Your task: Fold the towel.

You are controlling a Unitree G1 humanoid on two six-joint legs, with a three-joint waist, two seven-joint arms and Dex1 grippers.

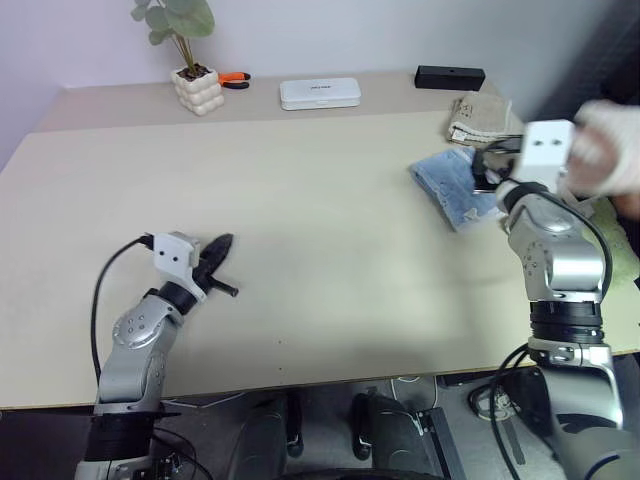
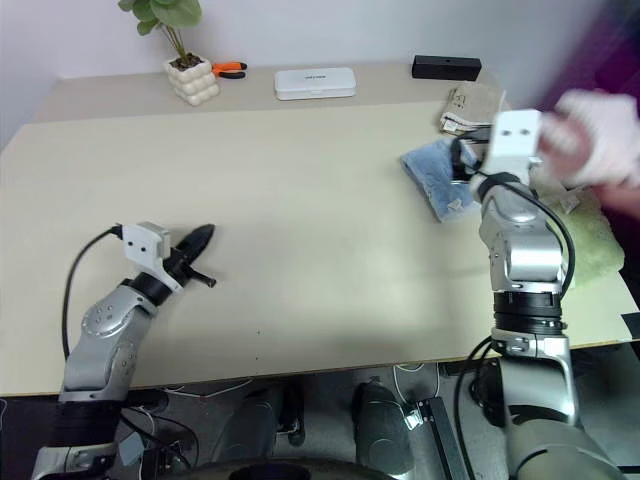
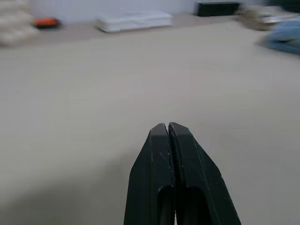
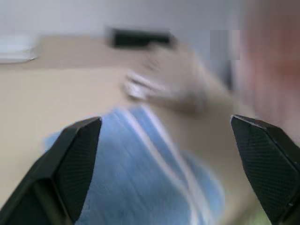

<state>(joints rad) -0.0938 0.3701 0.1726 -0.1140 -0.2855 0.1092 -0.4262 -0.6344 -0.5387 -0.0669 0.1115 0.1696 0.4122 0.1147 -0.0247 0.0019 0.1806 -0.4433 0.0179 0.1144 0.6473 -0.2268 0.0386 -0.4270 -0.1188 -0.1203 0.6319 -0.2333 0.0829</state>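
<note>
Already wide apart, right gripper [image 4: 171, 164] jaws, with the towel [image 1: 452, 187] lying folded just ahead of and below the tips, free of them. Left gripper [image 3: 168, 136] pressed together, empty, well off to the side. Risk: closing on a thick fold, dragging layers crooked. Also close beyond: beige towel [image 1: 482, 117], easily snagged.

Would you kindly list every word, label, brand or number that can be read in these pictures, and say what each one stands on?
No text can be read in any view.
White flat case at the back of the table: a small dark mark on its lid, too small to read.
Black box: no legible marking.
Towel: no readable print visible.
White plant pot: no lettering visible.
</note>
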